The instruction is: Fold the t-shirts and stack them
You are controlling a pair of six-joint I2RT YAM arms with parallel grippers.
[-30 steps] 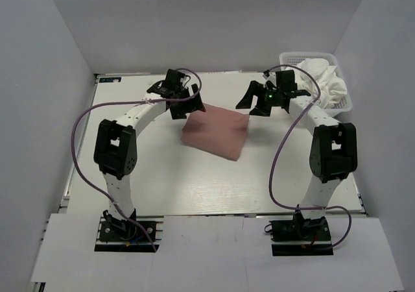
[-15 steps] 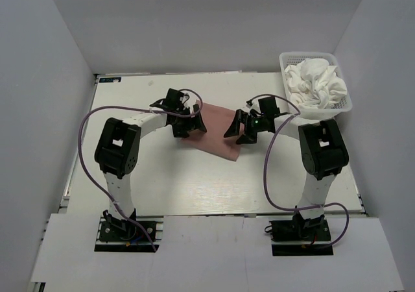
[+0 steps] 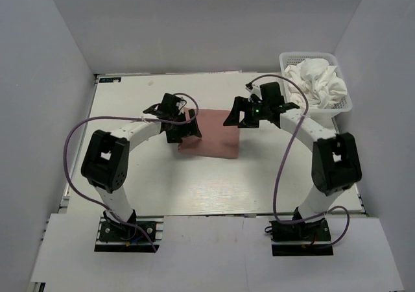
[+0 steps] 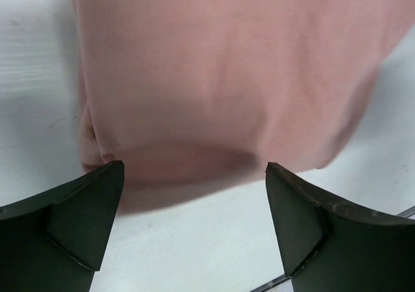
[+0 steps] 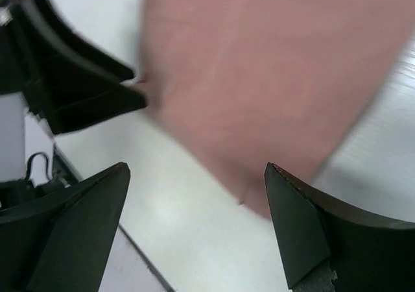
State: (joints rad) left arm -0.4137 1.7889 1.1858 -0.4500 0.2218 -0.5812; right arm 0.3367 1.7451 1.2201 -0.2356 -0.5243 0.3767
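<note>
Shifted since earlier frames: folded pink t-shirt (image 3: pixel 213 136) now sits squarer, less skewed; right hand (image 3: pixel 238 118) drawn back from its right edge to its far right corner. Pink t-shirt lies flat mid-tabletop (image 3: pixel 130 188), between both hands. Left hand (image 3: pixel 183 130) at shirt's left edge, jaws spread wide, holding nothing; contact with cloth not discernible. Right hand jaws likewise spread, empty. White t-shirts (image 3: pixel 316 84) crumpled in mesh basket (image 3: pixel 285 60), far right corner, well apart.
</note>
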